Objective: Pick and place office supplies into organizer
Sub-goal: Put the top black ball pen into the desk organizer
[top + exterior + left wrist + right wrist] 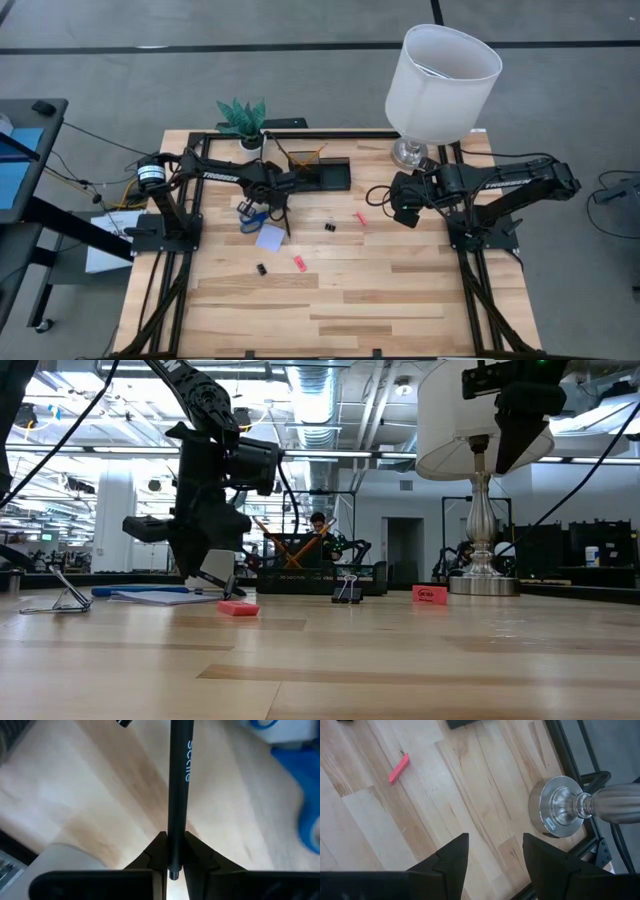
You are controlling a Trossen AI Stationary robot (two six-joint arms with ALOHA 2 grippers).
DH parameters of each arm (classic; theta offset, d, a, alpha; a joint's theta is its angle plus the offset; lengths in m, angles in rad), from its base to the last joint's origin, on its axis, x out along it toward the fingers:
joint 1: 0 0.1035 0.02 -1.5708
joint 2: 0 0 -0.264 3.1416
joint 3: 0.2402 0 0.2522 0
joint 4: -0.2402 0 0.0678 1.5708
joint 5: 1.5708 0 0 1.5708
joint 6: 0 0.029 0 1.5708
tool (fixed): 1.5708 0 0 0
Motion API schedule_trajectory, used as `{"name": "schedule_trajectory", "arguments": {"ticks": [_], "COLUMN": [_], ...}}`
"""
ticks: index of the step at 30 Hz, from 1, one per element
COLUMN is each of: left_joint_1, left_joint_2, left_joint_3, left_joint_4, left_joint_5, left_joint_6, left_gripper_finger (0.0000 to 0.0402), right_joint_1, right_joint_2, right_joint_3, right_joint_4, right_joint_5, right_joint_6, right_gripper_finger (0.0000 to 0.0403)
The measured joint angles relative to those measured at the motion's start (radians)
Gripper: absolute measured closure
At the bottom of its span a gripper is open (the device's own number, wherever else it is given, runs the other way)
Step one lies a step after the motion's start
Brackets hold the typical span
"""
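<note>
Item 1. Left pincer [281,193], upper centre-left of the overhead frame, just below the organizer [320,172]. Fingers clamped on the black pen [178,790]; the wrist view shows the grip at the pen's very end, the long barrel running away over the bench [400,300].

Risk: a hold that near the tip leaves a long lever. Any knock of the free end on the organizer's wall could swing or twist the pen out of the fingers. The cup section already holds the two orange pens [304,156], leaning across it; the black pen could catch on them and fail to drop in, or tip out over the low side.

Item 2. Blue-handled scissors [250,214] and lavender note pad [270,237], lying directly below the left pincer, left of centre. Risk: the low-hanging arm could brush them as it turns toward the organizer.

Item 3. Loose small stock on the bench: black clips [329,227] [261,269], pink-red pieces [298,264] [360,218]. All near the middle, apart from each other, none yet stowed.

Item 4. Right pincer [405,210], right of centre, fingers apart and empty, waiting beside the lamp [440,75]. Risk: its reach passes close to the lamp's silver base [562,812]; a careless swing could nudge it.
</note>
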Motion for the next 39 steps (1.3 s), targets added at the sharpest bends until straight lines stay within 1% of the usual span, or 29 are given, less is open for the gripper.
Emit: {"name": "schedule_trajectory", "arguments": {"ticks": [11,18,29,33,39], "left_joint_1": [0.0,-0.014,-0.034,-0.034,-0.042], "left_joint_2": [0.0,0.0,0.0,0.0,0.0], "left_joint_3": [0.0,0.0,0.0,0.025,0.096], "left_joint_4": [-0.045,-0.088,-0.209,-0.277,-0.357], "left_joint_5": [-0.114,-0.16,-0.213,-0.222,-0.289], "left_joint_6": [-0.009,-0.019,-0.069,-0.101,-0.114], "left_gripper_finger": [0.038,0.038,0.038,0.038,0.038], "right_joint_1": [0.0,0.0,0.0,0.0,0.0], "right_joint_2": [0.0,0.0,0.0,0.0,0.0], "right_joint_3": [0.0,0.0,0.0,0.0,0.0], "right_joint_4": [0.0,0.0,0.0,0.0,0.0], "right_joint_5": [0.0,0.0,0.0,0.0,0.0], "right_joint_6": [0.0,0.0,0.0,0.0,0.0], "right_gripper_finger": [0.0226,0.0227,0.0227,0.0226,0.0226]}}
